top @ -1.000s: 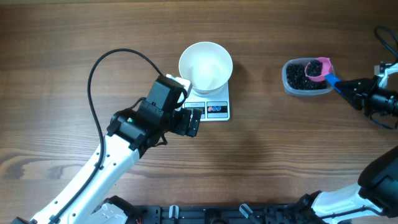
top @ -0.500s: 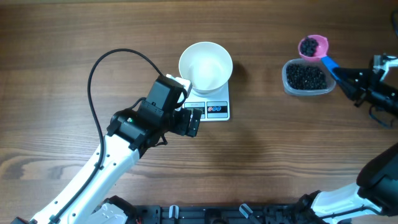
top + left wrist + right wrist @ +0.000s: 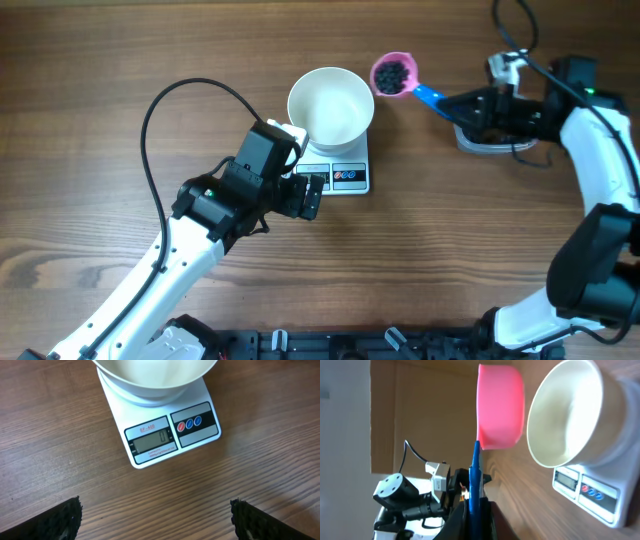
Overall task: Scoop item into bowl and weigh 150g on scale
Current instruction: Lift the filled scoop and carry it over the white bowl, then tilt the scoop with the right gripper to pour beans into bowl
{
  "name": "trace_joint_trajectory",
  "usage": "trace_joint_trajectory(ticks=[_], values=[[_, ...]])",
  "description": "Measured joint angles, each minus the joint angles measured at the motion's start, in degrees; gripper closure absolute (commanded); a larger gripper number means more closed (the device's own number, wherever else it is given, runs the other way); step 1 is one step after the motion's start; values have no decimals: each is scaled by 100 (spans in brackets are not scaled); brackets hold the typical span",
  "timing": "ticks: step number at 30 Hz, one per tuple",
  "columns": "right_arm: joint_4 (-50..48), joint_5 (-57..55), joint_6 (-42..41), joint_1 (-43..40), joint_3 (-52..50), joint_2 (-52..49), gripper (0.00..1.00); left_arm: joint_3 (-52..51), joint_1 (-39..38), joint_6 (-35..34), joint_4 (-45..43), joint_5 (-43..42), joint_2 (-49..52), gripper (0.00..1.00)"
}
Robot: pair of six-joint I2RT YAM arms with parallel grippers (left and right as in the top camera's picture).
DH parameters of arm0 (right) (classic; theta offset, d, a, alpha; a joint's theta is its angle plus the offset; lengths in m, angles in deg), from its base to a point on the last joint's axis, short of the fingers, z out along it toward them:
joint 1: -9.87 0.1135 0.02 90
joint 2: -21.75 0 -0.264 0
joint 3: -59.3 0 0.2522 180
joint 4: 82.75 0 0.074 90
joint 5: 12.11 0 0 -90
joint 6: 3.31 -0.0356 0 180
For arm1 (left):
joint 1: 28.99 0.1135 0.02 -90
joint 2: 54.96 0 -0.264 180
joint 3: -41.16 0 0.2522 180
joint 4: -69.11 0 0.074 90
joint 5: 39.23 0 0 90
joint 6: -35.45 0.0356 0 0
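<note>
The bowl (image 3: 331, 106) sits on the scale (image 3: 340, 177) and is empty, and the display (image 3: 152, 441) reads zero, so nothing has been weighed yet. The right gripper (image 3: 462, 106) is clamped tight on the blue handle of a pink scoop (image 3: 393, 74), which is held just beside the bowl's rim. The beads (image 3: 394, 72) lie in the scoop as a small, dark, loose heap of tiny round grains. The left gripper (image 3: 157, 520) hangs spread wide near the scale, holding nothing. Tipping and probably further loads remain.

Wood-grain table (image 3: 100, 60): white scale (image 3: 342, 174) at centre; clear tub (image 3: 475, 145) at right, mostly hidden, seemingly resting there.
</note>
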Motion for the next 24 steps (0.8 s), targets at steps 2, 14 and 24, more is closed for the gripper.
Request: trace_joint_trajectory(ticks=[2, 14, 24], values=[[-503, -236, -503, 295, -9, -2, 96, 0, 0, 0, -2, 0, 0, 0], [-2328, -2092, -1547, 1510, -24, 275, 96, -4, 0, 0, 2, 0, 4, 0], [-1593, -3947, -562, 2223, -7, 426, 96, -4, 0, 0, 2, 0, 4, 0]])
